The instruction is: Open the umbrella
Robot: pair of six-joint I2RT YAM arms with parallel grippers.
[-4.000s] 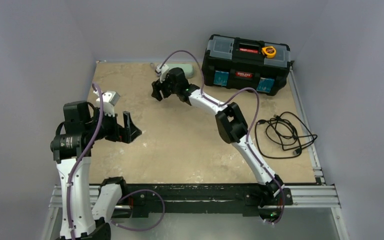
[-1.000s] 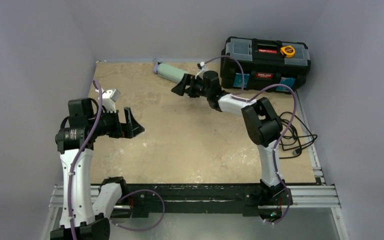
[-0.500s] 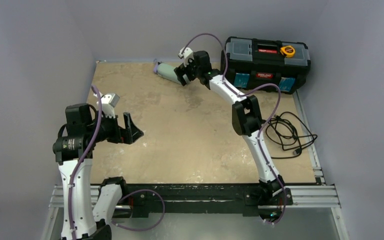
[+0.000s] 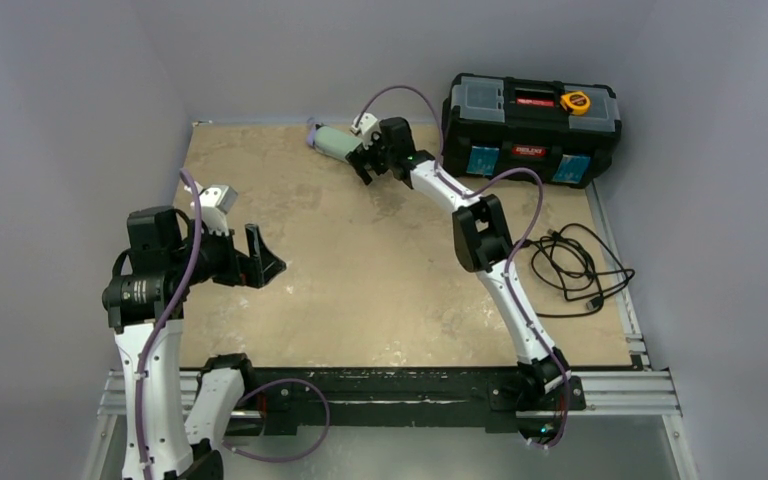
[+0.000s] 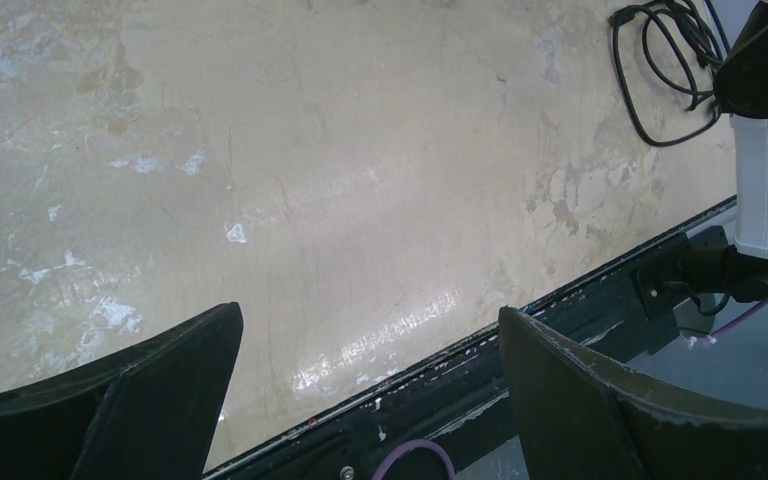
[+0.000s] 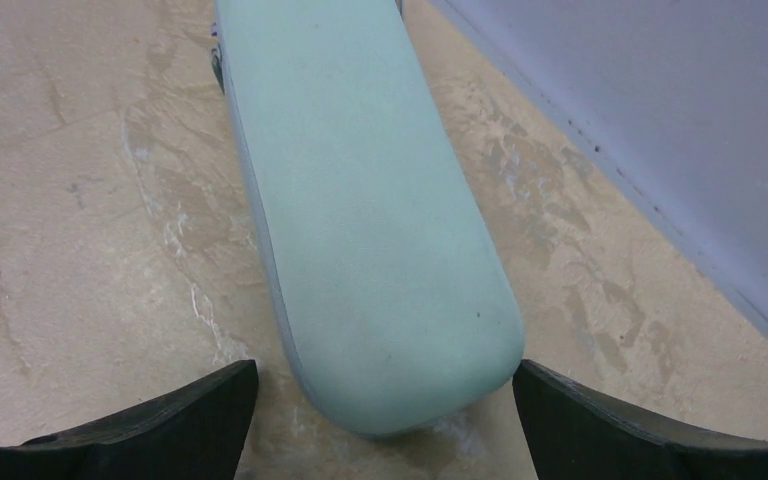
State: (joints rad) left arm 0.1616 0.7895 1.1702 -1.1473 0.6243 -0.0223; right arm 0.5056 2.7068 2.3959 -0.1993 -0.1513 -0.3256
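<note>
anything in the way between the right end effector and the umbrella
Nothing visible does. The open right end effector faces the rounded end of the mint-sleeved umbrella, which lies flat on the table, with no object between them.

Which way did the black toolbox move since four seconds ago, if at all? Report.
Yes, rightward: the black toolbox now juts past the table's right edge, where it earlier ended.
</note>
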